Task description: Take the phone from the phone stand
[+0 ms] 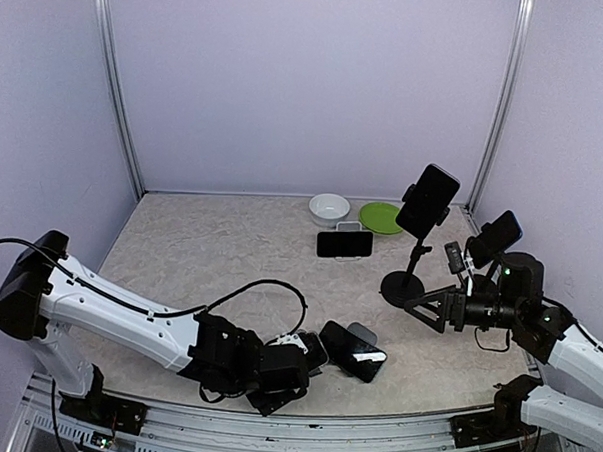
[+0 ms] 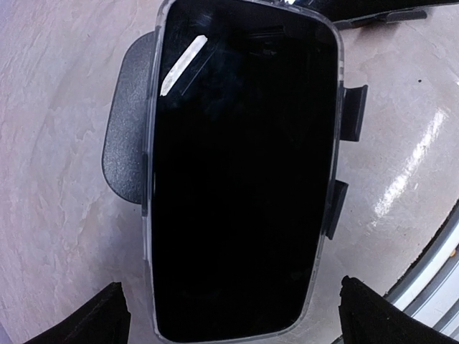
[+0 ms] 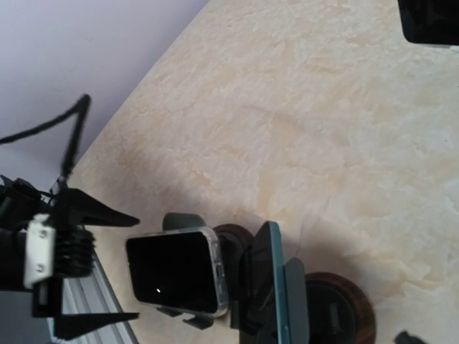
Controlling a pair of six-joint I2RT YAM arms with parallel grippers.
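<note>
A black phone in a clear case (image 2: 240,172) lies face up in a dark grey clamp stand (image 2: 125,143) near the table's front edge. It also shows in the top view (image 1: 306,348) and the right wrist view (image 3: 176,269). My left gripper (image 2: 240,315) is open, with one fingertip (image 2: 107,312) on each side of the phone's near end and not touching it. In the top view the left gripper (image 1: 287,371) sits right at that phone. My right gripper (image 1: 423,311) is open and empty, further right, near the tall stand's base.
A second phone in a teal case (image 3: 271,279) on its own stand lies just right of the first (image 1: 354,350). A tall stand (image 1: 403,286) holds a phone (image 1: 428,200). Another phone (image 1: 344,244), a white bowl (image 1: 329,206) and a green plate (image 1: 381,217) are at the back.
</note>
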